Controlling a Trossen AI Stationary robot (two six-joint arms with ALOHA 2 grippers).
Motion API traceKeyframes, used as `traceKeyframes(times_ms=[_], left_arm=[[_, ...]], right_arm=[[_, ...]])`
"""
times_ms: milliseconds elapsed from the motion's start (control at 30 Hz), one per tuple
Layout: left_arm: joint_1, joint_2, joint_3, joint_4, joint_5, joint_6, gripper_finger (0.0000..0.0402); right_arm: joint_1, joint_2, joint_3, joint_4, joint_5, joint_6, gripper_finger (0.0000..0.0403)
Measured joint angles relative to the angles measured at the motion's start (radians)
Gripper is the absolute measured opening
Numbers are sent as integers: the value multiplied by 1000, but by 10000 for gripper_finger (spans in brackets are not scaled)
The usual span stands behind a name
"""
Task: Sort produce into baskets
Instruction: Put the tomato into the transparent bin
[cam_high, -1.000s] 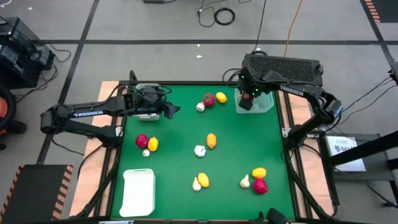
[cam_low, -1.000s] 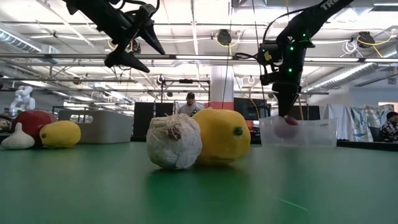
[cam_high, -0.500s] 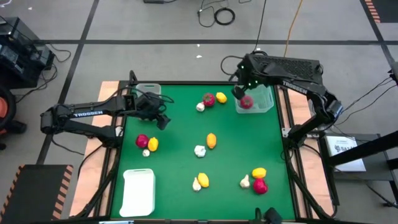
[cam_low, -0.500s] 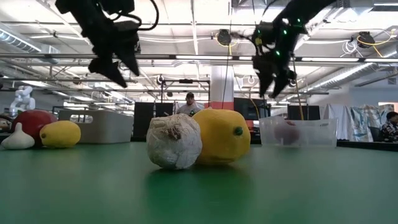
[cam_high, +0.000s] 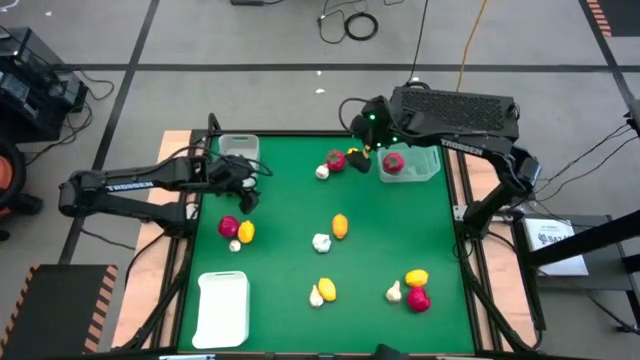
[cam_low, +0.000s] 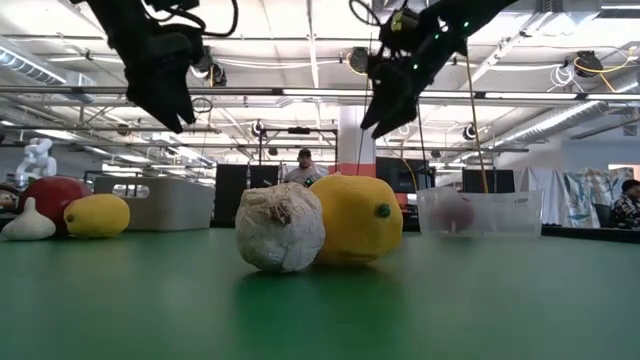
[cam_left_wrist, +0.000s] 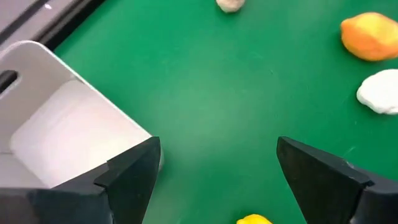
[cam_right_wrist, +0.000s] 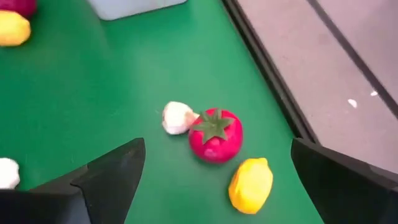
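My right gripper (cam_high: 360, 152) is open and empty, high above a red fruit with a green top (cam_right_wrist: 214, 135), a garlic bulb (cam_right_wrist: 177, 118) and a yellow fruit (cam_right_wrist: 250, 185) at the table's far side. Another red fruit (cam_high: 394, 163) lies inside the clear square bin (cam_high: 424, 165). My left gripper (cam_high: 245, 193) is open and empty in the air (cam_low: 172, 110), just near of the grey-white bin (cam_high: 238, 148). Near of it lie a red fruit (cam_high: 228, 227), a yellow fruit (cam_high: 246, 232) and a garlic bulb (cam_high: 235, 245).
The flat white tray (cam_high: 222, 308) sits at the near left corner. A yellow-orange fruit (cam_high: 340, 226) and a garlic bulb (cam_high: 321, 242) lie mid-table. More yellow fruits (cam_high: 326, 289), garlic bulbs (cam_high: 394, 292) and a red fruit (cam_high: 418, 299) lie toward the near edge.
My right gripper has risen out of the clear bin, leaving a red fruit in it, and gone toward the table's left, over the far red fruit. My left gripper has gone from beside the grey-white bin toward the near edge and slightly left, tipping to point down.
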Motion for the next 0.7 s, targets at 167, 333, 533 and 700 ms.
traceKeyframes(times_ms=[167,333,533,700], left_arm=[[-4,-54,0,-27,-37,-25,329],[-4,-87,0,-45,-43,-63,329],[-4,-93,0,-45,-44,-112,329],[-4,-93,0,-44,-49,-157,329]], right_arm=[[4,80,0,54,-90,-102,393],[-9,164,0,50,-101,-199,393],[-9,279,118,-4,-35,-331,393],[-9,403,292,-144,-28,-410,393]])
